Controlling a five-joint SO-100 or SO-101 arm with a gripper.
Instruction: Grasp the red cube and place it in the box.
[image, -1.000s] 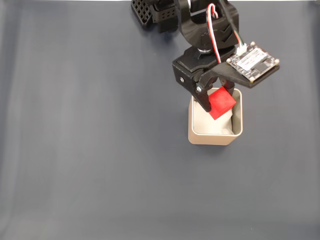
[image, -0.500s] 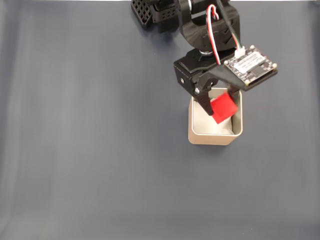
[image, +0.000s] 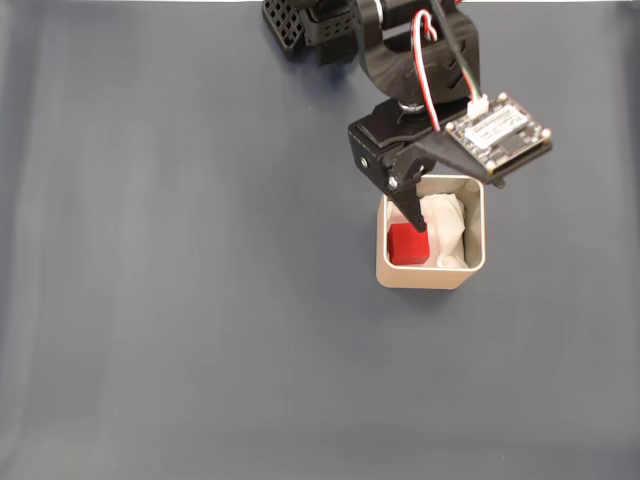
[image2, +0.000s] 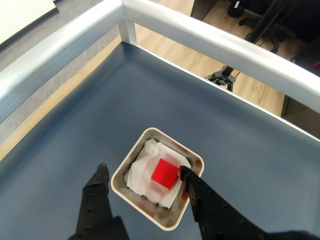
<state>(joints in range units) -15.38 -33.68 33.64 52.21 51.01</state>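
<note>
so the red cube (image: 405, 245) is sitting inside the box (image: 432, 276) rn, on the white padding (image: 446, 225), over toward the box's left side in the fixed view. wrist view shows it (image2: 165, 173) resting a bit tilted on the crumpled padding (image2: 142, 170), with the box (image2: 144, 137) rim all around it. the hand (image2: 141, 171) is spread wide and has nothing in it: one finger hangs outside the box's left wall, the other sits over the right part of the opening just beside the cube, can't tell if it touches. in the fixed view the hand (image: 424, 215) hangs right above the box, w/ the dark finger tip overlapping the cube's top edge.

handling-wise, imo the cube looks light and stiff, plain matte faces so prob not slippery, nothing fragile abt it. if it ever needed re-grabbing, pinch two opposite flat faces, not the corners. the padding looks soft, so it prob cushions the cube and lets it sit crooked. box walls look thin and it seems light too, so a bump from a finger could shove it across the dark counter (image: 200, 300).

task looks basically done, what's left is lifting the hand straight up w/o clipping the rim.
</note>
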